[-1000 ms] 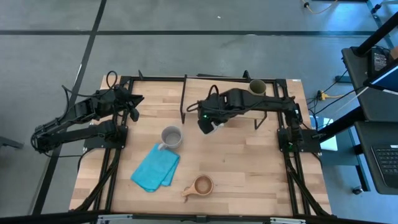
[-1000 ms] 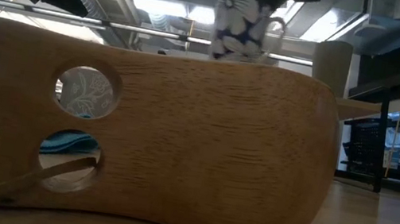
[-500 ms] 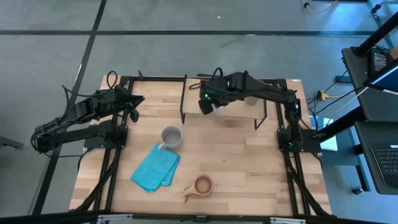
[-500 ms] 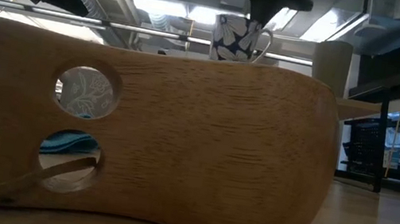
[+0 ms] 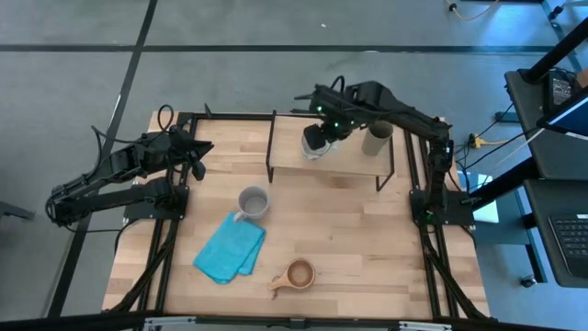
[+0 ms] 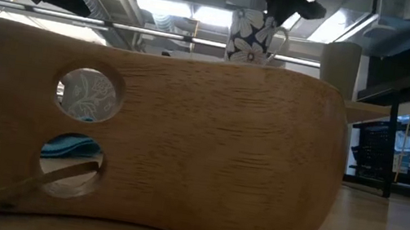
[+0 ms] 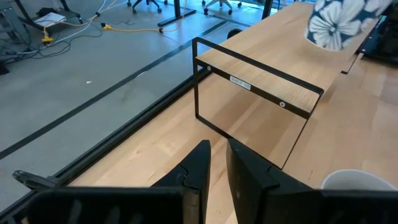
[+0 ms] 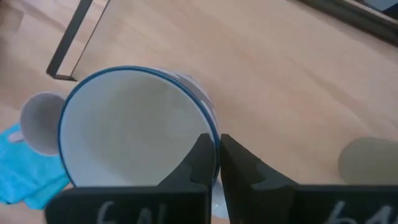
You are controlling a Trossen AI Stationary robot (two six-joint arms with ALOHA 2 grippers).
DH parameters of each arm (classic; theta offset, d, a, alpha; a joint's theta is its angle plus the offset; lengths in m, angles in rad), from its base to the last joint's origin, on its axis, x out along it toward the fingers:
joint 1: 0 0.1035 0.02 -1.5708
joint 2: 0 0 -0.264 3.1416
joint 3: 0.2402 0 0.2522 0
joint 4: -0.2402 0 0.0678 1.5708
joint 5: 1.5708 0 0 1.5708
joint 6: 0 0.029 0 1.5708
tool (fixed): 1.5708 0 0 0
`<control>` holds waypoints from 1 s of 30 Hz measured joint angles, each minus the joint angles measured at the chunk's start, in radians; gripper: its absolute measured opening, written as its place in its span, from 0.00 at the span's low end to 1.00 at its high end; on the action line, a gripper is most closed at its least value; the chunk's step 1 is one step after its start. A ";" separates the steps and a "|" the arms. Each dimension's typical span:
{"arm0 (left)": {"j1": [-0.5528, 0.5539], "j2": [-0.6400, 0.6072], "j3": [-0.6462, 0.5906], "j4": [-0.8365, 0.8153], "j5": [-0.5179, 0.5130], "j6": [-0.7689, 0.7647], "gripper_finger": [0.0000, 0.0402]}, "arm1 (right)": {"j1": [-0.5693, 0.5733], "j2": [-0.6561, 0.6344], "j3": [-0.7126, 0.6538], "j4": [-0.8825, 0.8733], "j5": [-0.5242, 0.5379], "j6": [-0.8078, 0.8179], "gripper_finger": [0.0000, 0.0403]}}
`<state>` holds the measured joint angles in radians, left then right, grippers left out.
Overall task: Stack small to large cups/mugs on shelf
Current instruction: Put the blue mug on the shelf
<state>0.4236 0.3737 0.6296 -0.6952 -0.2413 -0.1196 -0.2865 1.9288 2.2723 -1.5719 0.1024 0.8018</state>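
Grey floor with dark seams surrounds the light wooden counter (image 5: 349, 239), which carries every item. At the counter's far edge stands the shelf (image 5: 294, 158), a light board on thin black legs. Over the shelf, the right arm reaches in, and the right gripper (image 8: 213, 163) has its jaws clamped on the rim of the white mug (image 5: 317, 142), which bears a blue flower pattern and a blue rim; whether the mug's base touches the board cannot be told. Just beside it on the shelf stands the olive-green tumbler (image 5: 377, 140), upright. Left of the shelf, the left gripper (image 7: 217, 165) waits above the counter's far left corner, its jaws nearly together and holding nothing. Nearer the middle lie the blue cloth (image 5: 229, 248), the grey mug (image 5: 254, 202) touching its far edge, and, well apart near the front edge, the small wooden cup (image 5: 299, 274).
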 joint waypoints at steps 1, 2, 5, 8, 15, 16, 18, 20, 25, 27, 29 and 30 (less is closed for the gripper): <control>0.000 0.000 0.000 0.000 0.000 0.000 0.12 | -0.013 -0.003 0.000 0.000 -0.007 -0.020 0.04; 0.000 0.000 0.000 0.000 0.000 0.000 0.12 | -0.025 -0.004 0.000 0.000 -0.013 -0.037 0.04; 0.000 0.000 0.000 0.000 0.000 0.000 0.12 | -0.063 -0.008 0.000 0.001 -0.029 -0.109 0.04; 0.000 0.000 0.000 0.000 0.000 0.000 0.12 | -0.099 -0.010 0.000 0.001 -0.060 -0.186 0.04; 0.000 0.000 0.000 0.000 0.000 0.000 0.12 | -0.186 -0.010 -0.001 0.002 -0.100 -0.344 0.04; 0.000 0.000 0.000 0.000 0.000 0.000 0.12 | -0.202 -0.010 -0.001 0.002 -0.102 -0.360 0.04; 0.000 0.000 0.000 0.000 -0.001 0.000 0.12 | -0.228 -0.010 -0.001 0.002 -0.103 -0.389 0.04; 0.000 0.000 0.000 0.000 -0.001 0.000 0.12 | -0.251 -0.010 -0.003 0.002 -0.107 -0.413 0.04; 0.000 0.000 0.000 0.000 -0.001 0.000 0.12 | -0.285 -0.010 -0.044 0.003 -0.205 -0.442 0.04; 0.000 0.000 0.000 0.000 -0.001 0.000 0.12 | -0.286 -0.010 -0.073 0.002 -0.214 -0.453 0.04; 0.000 0.000 0.000 0.000 -0.001 0.000 0.12 | -0.285 -0.010 -0.106 0.001 -0.214 -0.467 0.04; 0.000 0.000 0.000 0.000 -0.001 0.000 0.12 | -0.284 -0.010 -0.119 0.005 -0.214 -0.470 0.04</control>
<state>0.4236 0.3740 0.6293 -0.6952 -0.2425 -0.1196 -0.5706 1.9186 2.1528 -1.5667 -0.1117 0.3323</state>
